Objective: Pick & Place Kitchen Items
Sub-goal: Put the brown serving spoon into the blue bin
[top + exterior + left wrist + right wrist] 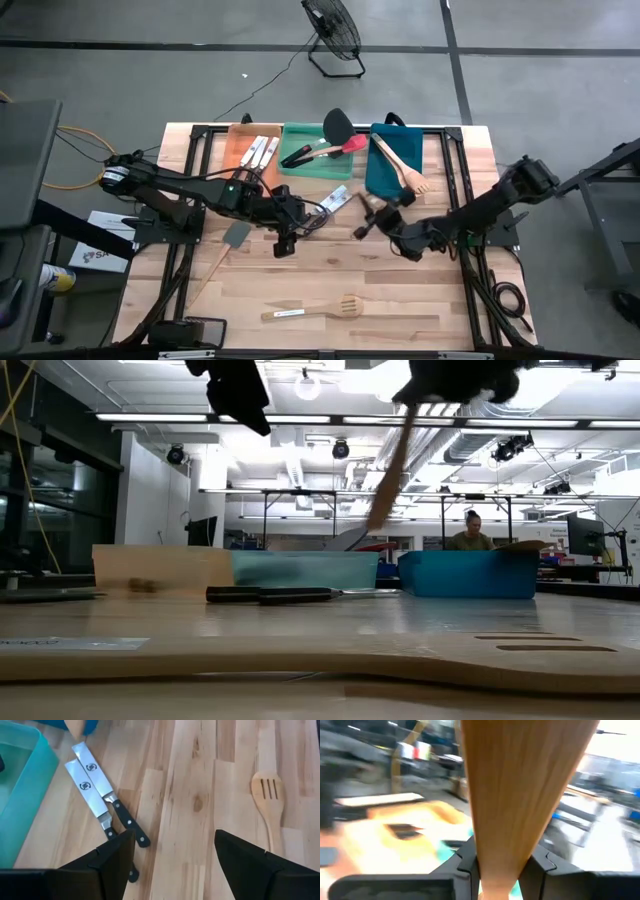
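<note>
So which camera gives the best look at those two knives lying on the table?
The left wrist view: both knives lie in sight, blades clear, one black handle partly hidden by the gripper. The high view shows them small beside the green tray. The low view shows them edge-on. The right wrist view misses them.

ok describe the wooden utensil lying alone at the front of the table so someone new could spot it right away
Start at the three trays along the far edge of the wooden table, then go straight across to the near edge. There a pale slotted wooden spoon lies flat by itself, handle toward the left arm's side. Unlike the grey spatula and the two black-handled knives, it has slits in its head and nothing beside it.
</note>
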